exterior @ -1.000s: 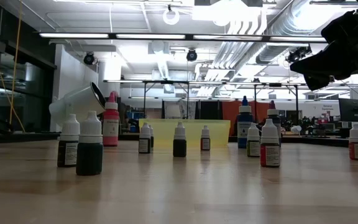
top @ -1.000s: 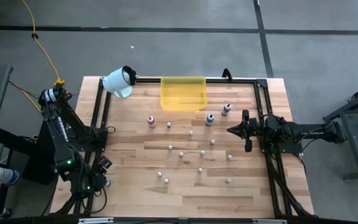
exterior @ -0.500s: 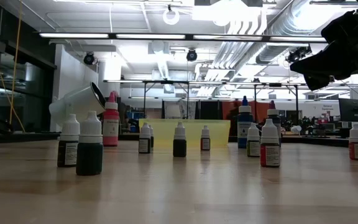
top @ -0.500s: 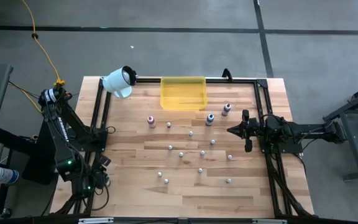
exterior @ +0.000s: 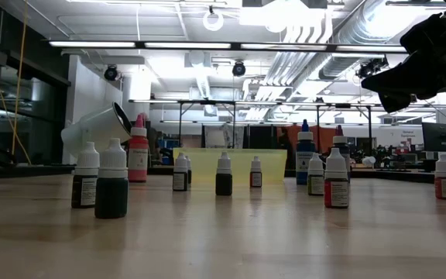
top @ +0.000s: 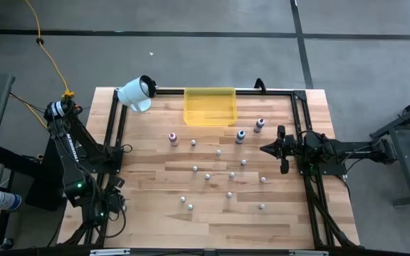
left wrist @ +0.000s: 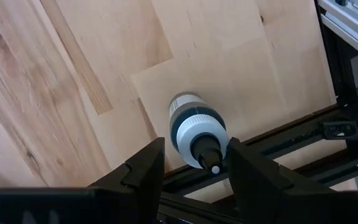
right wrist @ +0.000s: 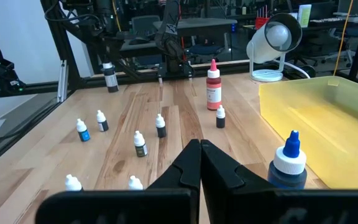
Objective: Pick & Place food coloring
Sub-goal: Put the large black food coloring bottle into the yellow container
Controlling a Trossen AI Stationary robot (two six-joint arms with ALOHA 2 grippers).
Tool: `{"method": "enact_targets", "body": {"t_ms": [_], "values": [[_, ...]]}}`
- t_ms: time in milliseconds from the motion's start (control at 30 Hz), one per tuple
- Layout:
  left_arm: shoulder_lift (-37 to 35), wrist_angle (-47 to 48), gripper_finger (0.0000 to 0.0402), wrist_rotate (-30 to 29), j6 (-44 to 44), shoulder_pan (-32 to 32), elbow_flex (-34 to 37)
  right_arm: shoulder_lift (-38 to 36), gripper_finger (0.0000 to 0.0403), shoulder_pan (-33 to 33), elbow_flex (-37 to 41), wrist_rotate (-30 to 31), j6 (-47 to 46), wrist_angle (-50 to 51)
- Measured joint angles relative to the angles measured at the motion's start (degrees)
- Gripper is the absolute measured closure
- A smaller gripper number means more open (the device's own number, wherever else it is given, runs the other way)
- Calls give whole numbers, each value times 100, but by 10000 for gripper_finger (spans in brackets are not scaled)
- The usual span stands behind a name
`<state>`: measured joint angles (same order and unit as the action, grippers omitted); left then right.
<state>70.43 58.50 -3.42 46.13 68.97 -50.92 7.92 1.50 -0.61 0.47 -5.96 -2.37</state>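
Several small food coloring bottles (top: 207,176) stand upright, scattered over the wooden table. Taller pink (top: 173,138), blue (top: 240,135) and purple (top: 260,124) ones stand nearer the far edge. My left gripper (top: 116,201) points down at the table's near left corner, next to the black rail. It is shut on one dark bottle with a white cap (left wrist: 194,121), also seen in the right wrist view (right wrist: 109,76). My right gripper (top: 264,148) hovers level at the table's right edge, shut and holding nothing. My left gripper pinches the bottle's white cap (left wrist: 175,138) between its two fingers, one on each side. The fingers come from above, pointing down. The bottle stays upright, with its nozzle tip (left wrist: 214,168) reaching back between the fingers. I cannot tell whether its base touches the table.
A translucent yellow tray (top: 209,107) lies at the far edge. A big white cylinder (top: 137,92) lies tilted at the far left corner. Black rails (top: 117,135) frame the table's left, far and right sides. Bare wood lies along the near edge.
My left gripper has stayed in place and rolled a little about the line it points along. The bottles on the table and my right gripper have not moved.
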Motion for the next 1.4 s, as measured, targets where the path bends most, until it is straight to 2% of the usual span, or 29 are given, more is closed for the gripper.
{"method": "enact_targets", "body": {"t_ms": [400,800,933,1400], "values": [[2,-69,238,28,68,0,2,0,402,2,1,0,0,1],[1,-136,162,8,223,2,2,-2,402,1,0,0,-1,2],[124,-274,161,-212,339,5,2,0,402,2,-1,2,0,0],[319,-186,161,-30,608,7,9,13,402,1,0,11,0,43]]}}
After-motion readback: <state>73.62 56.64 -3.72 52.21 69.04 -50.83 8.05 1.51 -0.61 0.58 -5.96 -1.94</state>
